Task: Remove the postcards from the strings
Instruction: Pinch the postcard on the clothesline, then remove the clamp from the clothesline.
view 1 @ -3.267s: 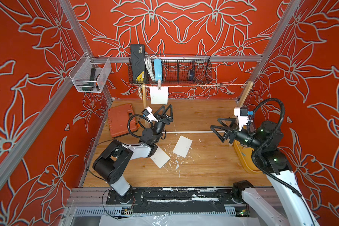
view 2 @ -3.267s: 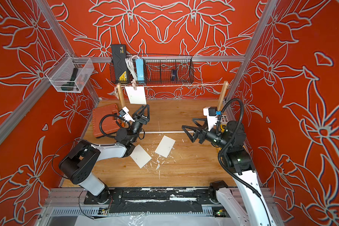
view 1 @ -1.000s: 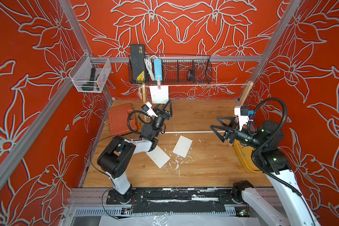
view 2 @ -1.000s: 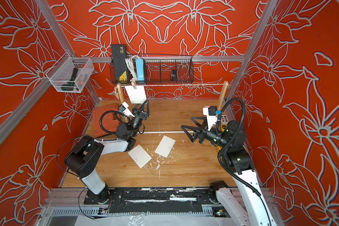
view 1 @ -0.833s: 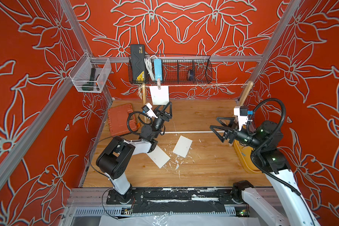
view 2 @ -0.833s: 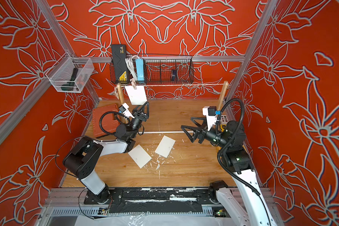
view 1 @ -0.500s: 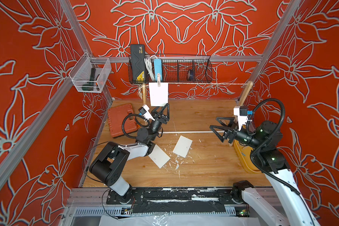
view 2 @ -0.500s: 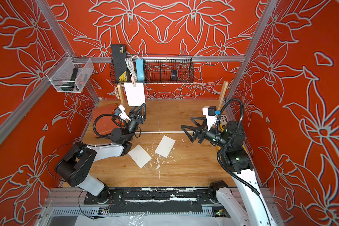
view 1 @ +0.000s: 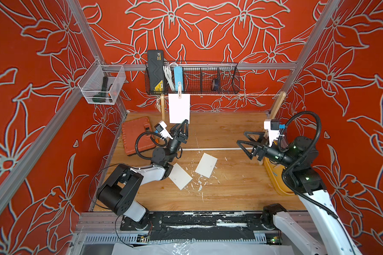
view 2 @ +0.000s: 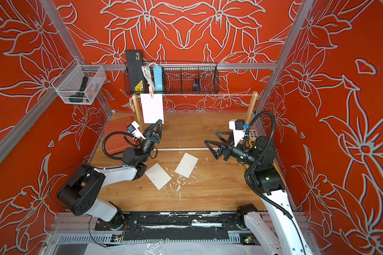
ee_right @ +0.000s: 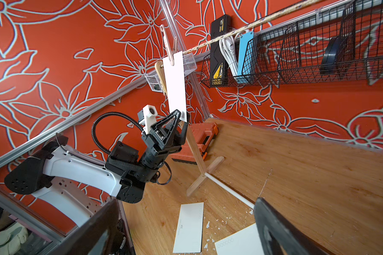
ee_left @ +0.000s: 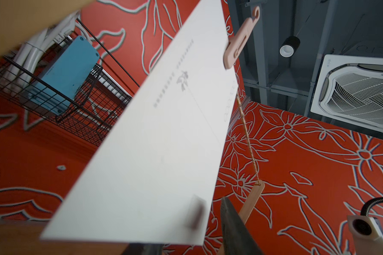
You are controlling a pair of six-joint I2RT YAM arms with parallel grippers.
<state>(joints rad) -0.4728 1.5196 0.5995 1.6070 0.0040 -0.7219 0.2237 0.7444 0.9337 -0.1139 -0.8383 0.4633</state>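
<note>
Left fingers straddle postcard, 1 hidden behind.

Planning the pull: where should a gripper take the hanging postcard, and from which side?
Probably its free bottom edge, near a lower corner, coming up from below with a jaw on each face. The postcard hangs flat and vertical, and the peg pinches only its top edge to the string, so the bottom is unobstructed.
</note>
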